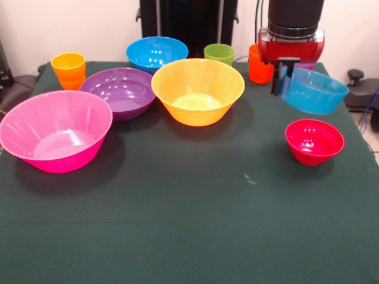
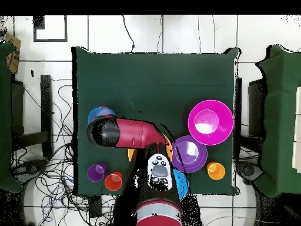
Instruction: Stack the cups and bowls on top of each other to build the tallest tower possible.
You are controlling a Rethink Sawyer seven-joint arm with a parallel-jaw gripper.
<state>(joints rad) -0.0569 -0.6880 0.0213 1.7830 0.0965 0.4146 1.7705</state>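
Observation:
My gripper [image 1: 283, 83] is shut on the near-left rim of the small light-blue bowl [image 1: 314, 92], which hangs tilted at the table's right side; the bowl also shows in the overhead view [image 2: 99, 112]. The small red bowl [image 1: 314, 141] sits just in front of it. The large orange bowl [image 1: 197, 90] stands mid-table, with the medium purple bowl [image 1: 118, 92] and large pink bowl [image 1: 54, 130] to its left. The medium blue bowl [image 1: 157, 53], green cup [image 1: 219, 53], yellow-orange cup [image 1: 68, 70] and red-orange cup [image 1: 259, 65] stand along the back. The purple cup [image 2: 96, 172] is mostly hidden behind the gripper in the front view. No bowl or cup rests on another.
The table is covered in a dark green cloth [image 1: 189, 225], with open room across its front half. In the overhead view my arm [image 2: 135, 134] covers the red bowl and most of the orange bowl.

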